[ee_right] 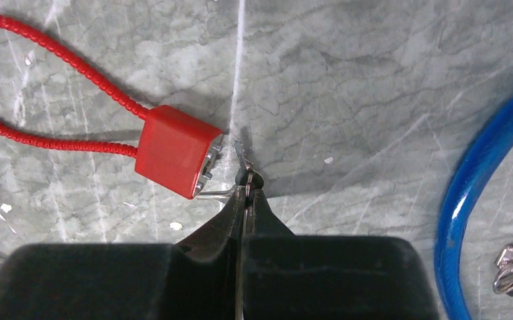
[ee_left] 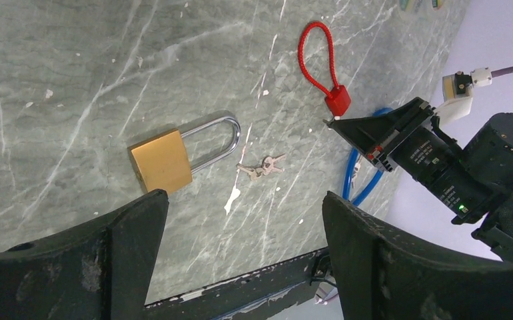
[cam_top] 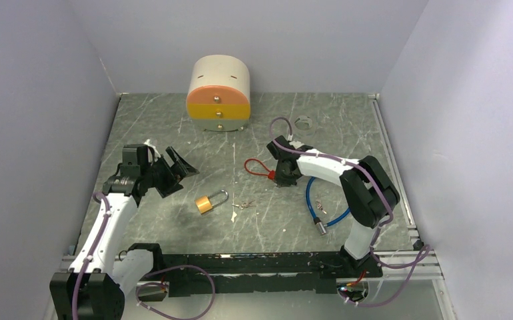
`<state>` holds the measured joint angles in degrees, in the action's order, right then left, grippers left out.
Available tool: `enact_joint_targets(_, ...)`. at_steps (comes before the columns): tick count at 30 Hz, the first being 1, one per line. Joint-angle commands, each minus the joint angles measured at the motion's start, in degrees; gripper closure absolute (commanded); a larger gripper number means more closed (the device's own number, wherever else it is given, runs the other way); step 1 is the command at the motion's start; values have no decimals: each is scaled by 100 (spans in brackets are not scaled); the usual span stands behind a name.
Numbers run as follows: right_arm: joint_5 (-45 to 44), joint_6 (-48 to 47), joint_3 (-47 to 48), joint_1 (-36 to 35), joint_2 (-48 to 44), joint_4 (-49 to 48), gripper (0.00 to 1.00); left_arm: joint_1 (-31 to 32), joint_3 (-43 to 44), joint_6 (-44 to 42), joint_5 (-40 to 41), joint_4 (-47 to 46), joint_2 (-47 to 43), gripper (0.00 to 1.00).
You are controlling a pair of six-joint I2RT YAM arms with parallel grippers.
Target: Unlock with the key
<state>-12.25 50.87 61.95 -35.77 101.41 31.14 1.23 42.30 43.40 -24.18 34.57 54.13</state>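
A red cable lock (ee_right: 177, 150) lies on the grey marble table, its red loop running to the left; it also shows in the top view (cam_top: 271, 175) and the left wrist view (ee_left: 338, 101). My right gripper (ee_right: 248, 190) is shut on a small silver key (ee_right: 242, 157), whose tip sits just right of the red lock body's keyhole face. A brass padlock (cam_top: 206, 203) lies shackle shut at mid-table, also in the left wrist view (ee_left: 162, 160). My left gripper (cam_top: 174, 171) is open and empty, raised to the left of the padlock (ee_left: 240, 200).
A loose bunch of keys (cam_top: 242, 205) lies right of the padlock. A blue cable lock (cam_top: 320, 210) curls beside the right arm. A cream and orange drawer unit (cam_top: 218, 93) stands at the back, with a small ring-shaped part (cam_top: 302, 123) to its right.
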Motion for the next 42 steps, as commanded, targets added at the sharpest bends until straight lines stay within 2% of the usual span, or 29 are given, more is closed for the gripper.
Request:
enact_joint_targets(1, -124, -530, -260, -4, -239, -454, 100, 17, 124, 117, -287, -307, 39, 10)
enact_joint_targets(6, 428, -1201, -880, -18, -1288, -1272, 100, 17, 114, 379, -730, -618, 155, 6)
enact_joint_targets(14, 2455, -1836, -1640, -52, -2903, -2907, 100, 40, -18, 1157, -1864, -1852, 532, 6)
enact_joint_targets(22, 3929, -1726, -1297, -132, -3097, -3895, 100, 295, -29, 1989, -2738, -3079, 1029, 6)
enact_joint_targets(28, 4292, -1474, -932, -244, -2994, -4260, 100, 561, -161, 2938, -3115, -4234, 1100, 6)
enact_joint_targets(32, 4437, -1183, -568, -313, -2841, -4270, 100, 910, -173, 2397, -2869, -4580, 838, 5)
enact_joint_targets(35, 4433, -1056, -161, -399, -2725, -3924, 100, 1349, -57, 1564, -2846, -4906, 678, 8)
enact_joint_targets(39, 4552, -834, 227, -422, -2604, -3477, 100, 1850, 473, 35, -2398, -3943, 542, 12)
enact_joint_targets(42, 4584, -772, 444, -416, -2561, -3158, 100, 1901, 584, -475, -2265, -3785, 458, 17)
